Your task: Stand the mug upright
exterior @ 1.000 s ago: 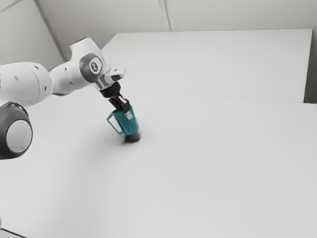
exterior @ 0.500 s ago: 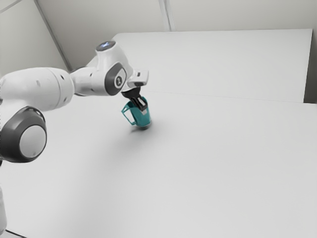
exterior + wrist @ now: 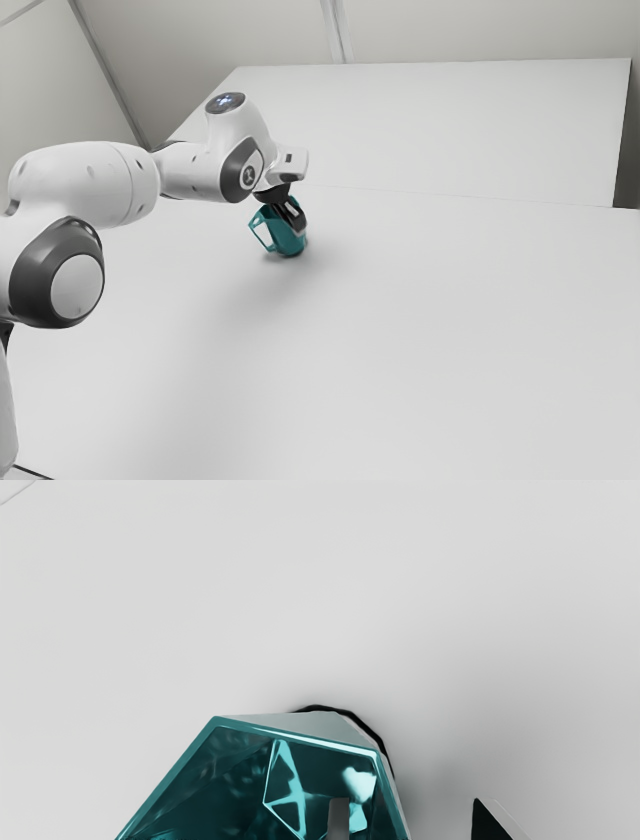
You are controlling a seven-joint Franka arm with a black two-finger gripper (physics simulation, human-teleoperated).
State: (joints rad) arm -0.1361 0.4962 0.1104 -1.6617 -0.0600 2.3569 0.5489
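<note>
While its mouth opens up toward the hand, the teal mug (image 3: pixel 286 240) sits low against the pale table (image 3: pixel 420 330), left of the middle in the exterior view, with its bottom end down. It looks nearly upright, though from this far off I can't be sure whether it leans a little or its base rests flat. Its angular handle (image 3: pixel 261 229) sticks out toward the exterior view's left. In the wrist view the rim (image 3: pixel 300 735) makes a cornered outline (more polygon than circle), with bright streaks on the inner walls and a thin, dark curved edge showing past the mug's side.

Over the mouth is the black gripper (image 3: pixel 295 218), its fingers spread well apart, one on each side of the mug's wall. One finger (image 3: pixel 338 822) reaches inside the mouth; the other finger (image 3: pixel 492 825) is outside, with a gap between it and the wall. The gripper has no hold on anything.

From there the white arm (image 3: pixel 85 185), with dark grey joints, runs back to the exterior view's left. A soft shadow spreads over the table near the mug, and pale walls (image 3: pixel 180 50) rise beyond.
</note>
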